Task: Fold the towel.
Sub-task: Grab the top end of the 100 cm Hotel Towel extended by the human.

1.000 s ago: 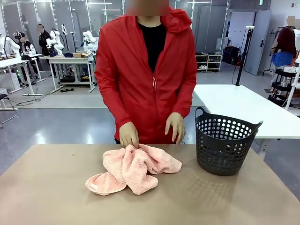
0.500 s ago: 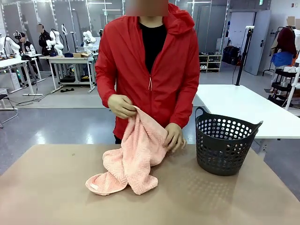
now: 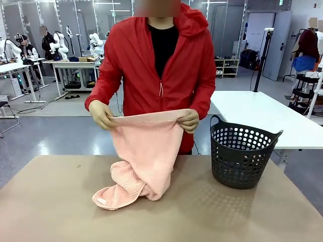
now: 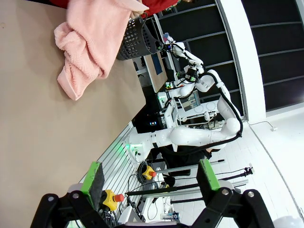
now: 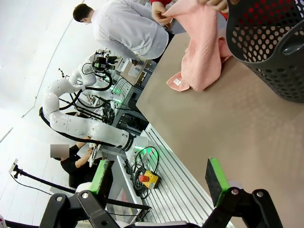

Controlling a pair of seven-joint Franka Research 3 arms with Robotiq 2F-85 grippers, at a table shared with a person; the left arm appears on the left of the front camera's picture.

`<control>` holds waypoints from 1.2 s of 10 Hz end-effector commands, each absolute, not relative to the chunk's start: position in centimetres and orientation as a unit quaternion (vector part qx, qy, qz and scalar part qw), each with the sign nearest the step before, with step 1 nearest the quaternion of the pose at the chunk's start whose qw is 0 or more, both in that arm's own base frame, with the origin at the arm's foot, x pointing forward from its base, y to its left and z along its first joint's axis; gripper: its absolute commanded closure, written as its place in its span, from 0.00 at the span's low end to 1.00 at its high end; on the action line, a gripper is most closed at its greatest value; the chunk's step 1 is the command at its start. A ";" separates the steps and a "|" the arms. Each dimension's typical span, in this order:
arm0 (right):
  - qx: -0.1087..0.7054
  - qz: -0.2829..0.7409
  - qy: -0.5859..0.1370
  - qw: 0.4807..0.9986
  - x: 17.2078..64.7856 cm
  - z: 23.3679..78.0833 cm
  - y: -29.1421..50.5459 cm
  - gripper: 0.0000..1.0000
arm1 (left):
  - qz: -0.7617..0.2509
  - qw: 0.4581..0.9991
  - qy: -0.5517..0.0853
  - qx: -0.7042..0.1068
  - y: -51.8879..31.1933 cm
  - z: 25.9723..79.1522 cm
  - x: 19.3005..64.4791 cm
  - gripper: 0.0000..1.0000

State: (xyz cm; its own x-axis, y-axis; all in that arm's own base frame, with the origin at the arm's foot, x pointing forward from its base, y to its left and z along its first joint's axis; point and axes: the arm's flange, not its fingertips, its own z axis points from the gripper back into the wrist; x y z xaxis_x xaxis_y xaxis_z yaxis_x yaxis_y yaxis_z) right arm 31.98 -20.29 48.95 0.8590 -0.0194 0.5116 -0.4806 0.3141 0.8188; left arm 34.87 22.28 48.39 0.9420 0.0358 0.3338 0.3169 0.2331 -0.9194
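ok so the salmon-pink terry cloth towel with the zigzag texture is held up by its top edge, just to the robot's left of the dark grey perforated plastic basket. That edge is pinched at both ends by the person in the red jacket. One hand is placed close to the basket, a bit above its rim, and the other hand is held well away from it. The upper part of the towel is stretched fairly flat between the two hands. The lower part is bunched up on the light brown worktop, near the basket but not touching it. A small white label can be made out on the bottom corner, the one farthest from the basket.

The left end effector is seen fully released, nothing caught between its green pads, and it's parked well apart from the basket. The right end effector is spread wide too, nothing grasped, with the basket seen ahead of it across bare worktop.
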 end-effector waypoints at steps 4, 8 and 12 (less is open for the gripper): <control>0.570 0.156 -0.229 0.773 32.1 49.1 -20.4 0.00 | -0.096 0.768 -0.145 -0.616 22.4 48.4 34.8 0.00; 0.570 0.156 -0.229 0.773 32.1 49.1 -20.4 0.00 | -0.096 0.768 -0.145 -0.616 22.4 48.4 34.8 0.00; 0.452 0.262 -0.251 0.815 31.5 54.6 -18.3 0.00 | -0.188 0.846 -0.209 -0.453 19.2 54.7 33.6 0.00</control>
State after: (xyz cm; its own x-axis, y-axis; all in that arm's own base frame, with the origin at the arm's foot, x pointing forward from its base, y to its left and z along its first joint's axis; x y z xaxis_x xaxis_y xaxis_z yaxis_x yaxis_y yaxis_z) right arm 32.00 -19.30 52.56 0.8011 0.0955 0.5909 -0.5773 0.3838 0.7207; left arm 34.58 21.01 52.46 0.8904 -0.0630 0.4509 0.4396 0.3768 -0.8154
